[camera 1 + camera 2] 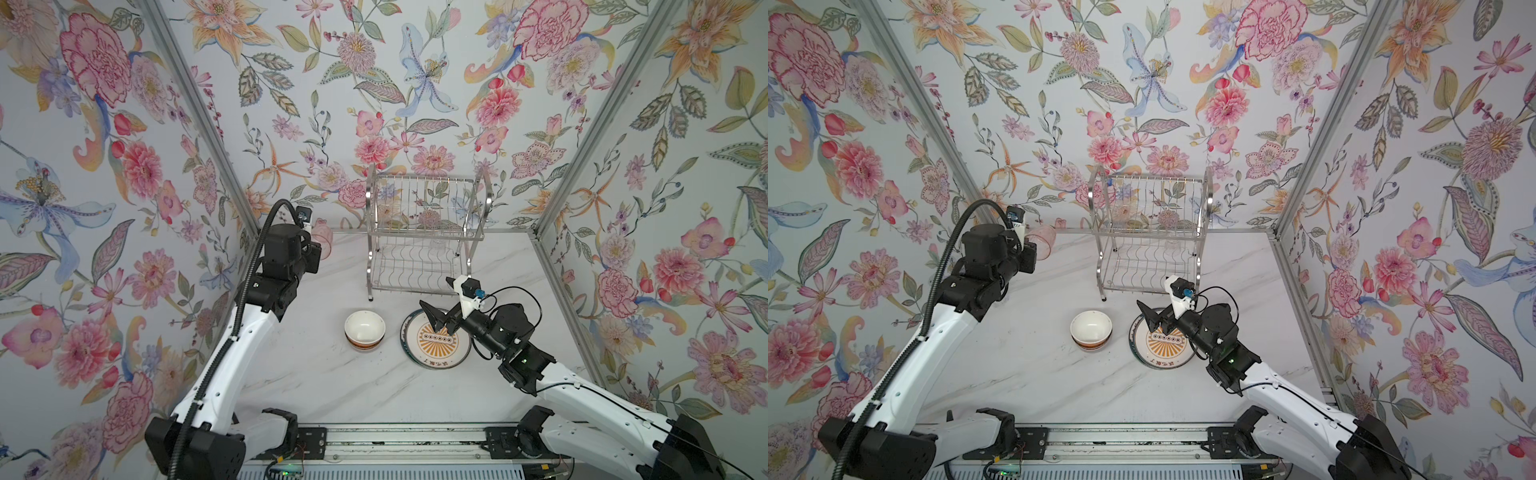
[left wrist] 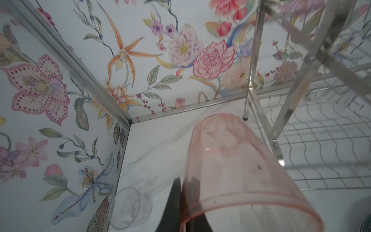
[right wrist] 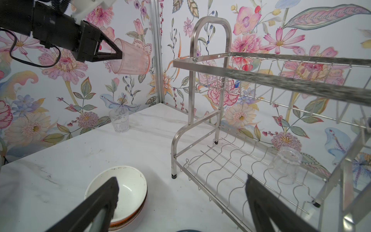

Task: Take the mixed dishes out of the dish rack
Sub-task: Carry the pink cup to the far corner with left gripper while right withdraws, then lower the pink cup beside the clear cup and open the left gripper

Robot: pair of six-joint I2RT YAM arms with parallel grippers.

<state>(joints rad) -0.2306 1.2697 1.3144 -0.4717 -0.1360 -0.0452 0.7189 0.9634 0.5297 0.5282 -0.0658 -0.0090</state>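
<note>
Pinching the wall of a pink tumbler (image 3: 132,60), the left claw (image 3: 120,54) is closed narrowly on it, with one finger seen inside the rim and one outside. The tumbler is held tilted in the air near the back left corner, to the left of the dish rack (image 3: 281,78). A clear tumbler (image 3: 119,120) is stood upright on the table (image 1: 311,374) below it, close to the wall. A second clear tumbler (image 3: 285,166) is seen upside down on the rack's lower shelf. The right claw (image 1: 438,320) is spread wide with nothing held, and is poised over the sunburst plate (image 1: 436,353), which is laid flat on the table in front of the rack; a darker rim is visible beneath it. A stack of bowls (image 1: 365,330) is set just left of that plate.
</note>
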